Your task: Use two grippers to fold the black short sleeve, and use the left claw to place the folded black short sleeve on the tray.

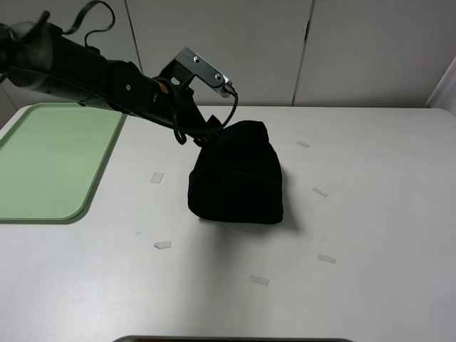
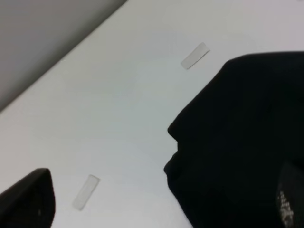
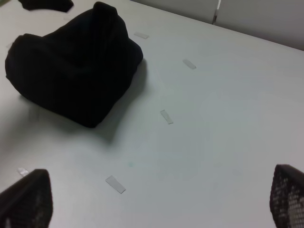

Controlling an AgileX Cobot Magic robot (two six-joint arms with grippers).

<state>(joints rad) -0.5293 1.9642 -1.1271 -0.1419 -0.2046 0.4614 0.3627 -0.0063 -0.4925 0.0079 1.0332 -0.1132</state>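
Left black jaw claw (image 1: 204, 135): from overhead I only see arm, silver-grey camera box (image 1: 204, 70) and cable; tips blend into the black fabric, can't separate them. Its wrist cam shows one dark finger (image 2: 26, 199) at frame edge, other finger lost against the cloth. Jaws spread wide, nothing pinched that I can see. Can't tell if the tips touch the cloth.

Black soft fabric short-sleeve T-shirt (image 1: 236, 174): folded into a lumpy bundle on the white tabletop (image 1: 370, 214), directly under and ahead of the left claw. No folds or seams readable, fabric too dark. No lettering visible on it in left wrist view (image 2: 286, 209). No lettering visible from overhead.

Right black jaw claw (image 3: 159, 202): not in overhead shot. Own cam shows both fingers cut off by frame edge, far apart, bare table between them. Bundle lies well ahead of it, off toward one finger's side.

Pale green rectangular plastic tray (image 1: 50, 160): well apart from bundle, behind the left claw, beneath the arm; partly cut by frame edge, nothing on it.

Small pale tape strips (image 1: 162, 245) scattered on table around bundle; no markings legible.
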